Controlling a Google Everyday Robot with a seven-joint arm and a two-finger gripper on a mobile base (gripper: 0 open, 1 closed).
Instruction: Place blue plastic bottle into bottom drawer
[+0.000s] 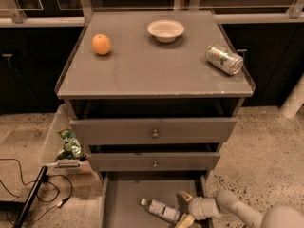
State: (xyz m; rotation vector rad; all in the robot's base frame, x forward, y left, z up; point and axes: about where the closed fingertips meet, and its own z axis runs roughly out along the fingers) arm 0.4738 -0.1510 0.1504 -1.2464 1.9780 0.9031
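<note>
Camera view shows the blue plastic bottle, small, clear and white-capped, lying on its side on the floor of the pulled-out bottom drawer, a wide shallow grey tray. The pale two-finger gripper is at the drawer's right side, its fingers spread apart around the bottle's base, not squeezing. I'd judge the placing done and release in hand; next calls for lifting clear of the drawer without nudging the bottle

High front view, end effector lower-right
</note>
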